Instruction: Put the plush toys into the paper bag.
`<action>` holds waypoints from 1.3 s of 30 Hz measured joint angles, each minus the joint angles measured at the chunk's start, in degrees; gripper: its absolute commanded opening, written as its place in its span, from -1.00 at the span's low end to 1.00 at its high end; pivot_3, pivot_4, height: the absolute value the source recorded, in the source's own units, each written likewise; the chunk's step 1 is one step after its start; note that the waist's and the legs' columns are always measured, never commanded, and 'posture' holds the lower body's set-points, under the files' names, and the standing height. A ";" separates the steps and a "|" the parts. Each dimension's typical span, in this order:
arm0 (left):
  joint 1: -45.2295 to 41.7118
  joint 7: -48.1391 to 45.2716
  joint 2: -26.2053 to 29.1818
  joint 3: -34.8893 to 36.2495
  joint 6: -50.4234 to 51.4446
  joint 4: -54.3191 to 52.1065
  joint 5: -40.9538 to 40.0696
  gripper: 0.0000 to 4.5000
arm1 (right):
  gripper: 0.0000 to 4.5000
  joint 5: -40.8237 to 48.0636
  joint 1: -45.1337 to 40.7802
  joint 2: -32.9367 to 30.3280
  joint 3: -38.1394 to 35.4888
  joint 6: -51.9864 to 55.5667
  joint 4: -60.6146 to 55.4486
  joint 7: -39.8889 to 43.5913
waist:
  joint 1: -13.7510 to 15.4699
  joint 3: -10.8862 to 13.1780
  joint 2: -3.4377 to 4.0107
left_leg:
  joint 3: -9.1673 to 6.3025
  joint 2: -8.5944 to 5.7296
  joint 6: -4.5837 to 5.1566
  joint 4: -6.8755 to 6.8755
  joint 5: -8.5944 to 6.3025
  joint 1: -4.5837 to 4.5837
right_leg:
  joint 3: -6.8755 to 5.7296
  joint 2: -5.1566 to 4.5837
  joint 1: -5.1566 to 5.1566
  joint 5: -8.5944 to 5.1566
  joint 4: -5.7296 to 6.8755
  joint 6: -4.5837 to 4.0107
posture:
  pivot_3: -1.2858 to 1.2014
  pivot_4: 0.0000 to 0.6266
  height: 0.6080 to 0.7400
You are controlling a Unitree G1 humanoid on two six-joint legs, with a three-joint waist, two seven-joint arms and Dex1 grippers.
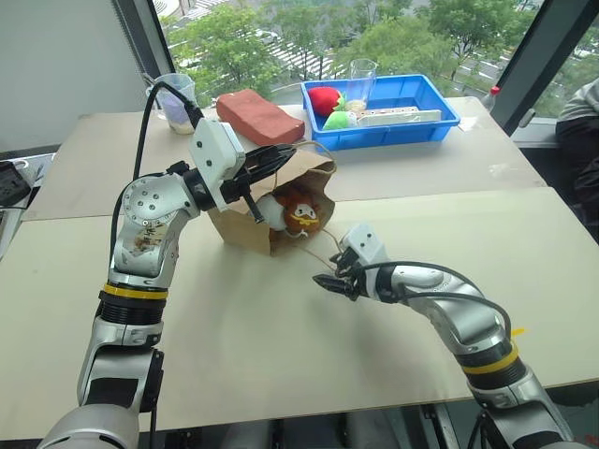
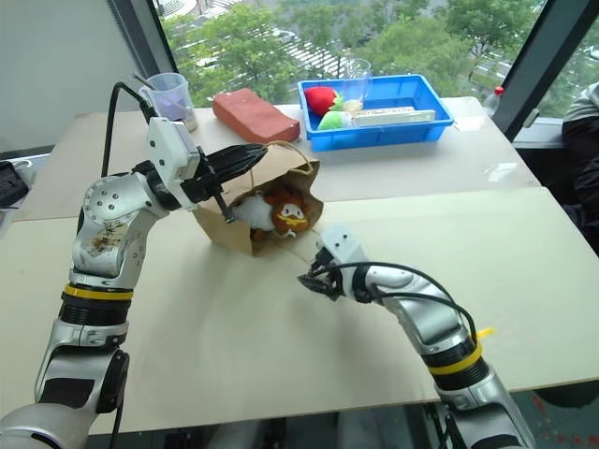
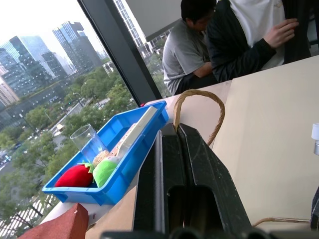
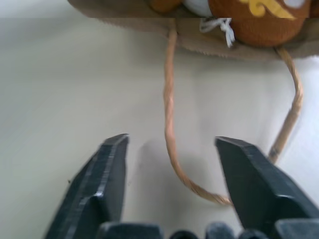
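Right gripper (image 1: pixel 329 281) empty, fingers parted, low over the table (image 1: pixel 281 355), pointing at the paper bag (image 1: pixel 281 210) mouth just ahead; the bag's lower handle loop (image 4: pixel 172 139) lies between its fingers, untouched. One plush toy sits inside the mouth, likely just dropped off. Left gripper (image 1: pixel 271 159), beyond and above, pinched shut on the bag's upper handle loop, arm raised and bent, holding the mouth open.

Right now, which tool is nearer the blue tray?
Left. The left tool holds the paper bag just before the blue tray; the right tool sits farther back.
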 measured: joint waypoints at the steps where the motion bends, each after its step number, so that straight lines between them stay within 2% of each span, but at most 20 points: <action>1: 0.00 0.02 0.00 0.00 0.00 0.00 0.00 -1.00 | -0.13 -0.59 0.09 0.04 0.00 -0.63 0.03 -0.07 | -0.01 0.00 0.00 | 0.00 0.02 0.00 0.00 0.00 0.00 | 0.00 0.01 0.00 0.00 0.00 0.00 | 0.03 -0.52 1.00; 2: 0.00 0.02 0.00 0.00 0.01 0.00 0.00 -1.00 | -0.24 -1.08 0.10 0.24 -0.01 -1.38 0.10 -0.15 | 0.00 0.00 0.00 | 0.00 0.02 0.00 0.01 0.00 0.00 | 0.00 0.02 0.00 0.00 0.00 0.00 | 0.03 -0.52 1.00; 5: -0.03 0.21 0.00 0.02 0.25 0.01 -0.01 -1.00 | -0.75 -1.50 0.09 1.44 -0.42 -2.99 0.35 -0.51 | -0.02 0.00 0.00 | 0.02 0.01 0.00 0.03 0.00 0.00 | 0.01 0.02 0.01 0.00 0.00 0.00 | 0.03 -0.52 1.00; 7: -0.35 0.63 -0.32 0.23 1.45 0.19 -0.35 -1.00 | -0.98 -1.39 -0.04 2.68 -1.49 -3.85 0.38 -1.09 | 0.03 0.00 0.00 | 0.02 0.01 0.00 0.04 0.00 -0.01 | 0.01 0.02 0.01 0.00 0.01 0.00 | 0.03 -0.52 1.00; 14: -6.39 2.36 -1.60 1.66 7.94 4.28 -3.71 -1.00 | -0.98 -0.84 -5.06 4.03 -8.55 -5.06 -6.10 -3.34 | 0.78 0.00 0.00 | -0.05 -0.01 0.00 0.12 0.00 -0.05 | -0.05 0.02 0.01 0.01 0.02 0.01 | 0.03 -0.52 1.00; 18: -11.64 2.46 -2.99 1.67 8.25 11.27 -3.66 -1.00 | -0.98 -0.83 -5.39 3.14 -10.21 -7.07 -11.65 -3.14 | 0.83 0.00 0.00 | -0.09 -0.17 0.00 0.10 0.00 -0.06 | -0.08 0.02 0.00 0.01 0.02 0.01 | 0.03 -0.52 1.00; 24: -17.90 -0.89 -5.88 1.63 11.11 18.77 -5.63 -1.00 | -0.98 -1.01 -7.37 3.55 -10.35 -10.75 -13.22 -3.40 | 0.57 0.01 -0.01 | -0.07 -0.19 0.00 0.14 0.00 -0.06 | -0.07 0.01 0.01 0.01 0.02 0.01 | 0.03 -0.52 1.00; 33: -22.26 -8.83 -5.89 1.65 14.59 29.25 -7.64 -1.00 | -0.98 -0.98 -12.56 6.30 -9.02 -10.41 -15.80 -5.01 | -0.15 0.01 -0.01 | -0.13 -0.23 0.00 0.11 0.00 -0.04 | -0.06 0.02 -0.01 0.01 0.06 0.01 | 0.03 -0.52 1.00; 39: -20.54 -11.98 -3.94 1.52 14.85 27.86 -6.72 -1.00 | -0.98 -1.46 -12.96 7.82 -5.52 -10.23 -14.30 -5.44 | -0.70 0.00 -0.01 | -0.16 -0.22 0.00 0.09 0.00 -0.01 | -0.05 0.01 -0.02 0.01 0.09 0.01 | 0.03 -0.52 1.00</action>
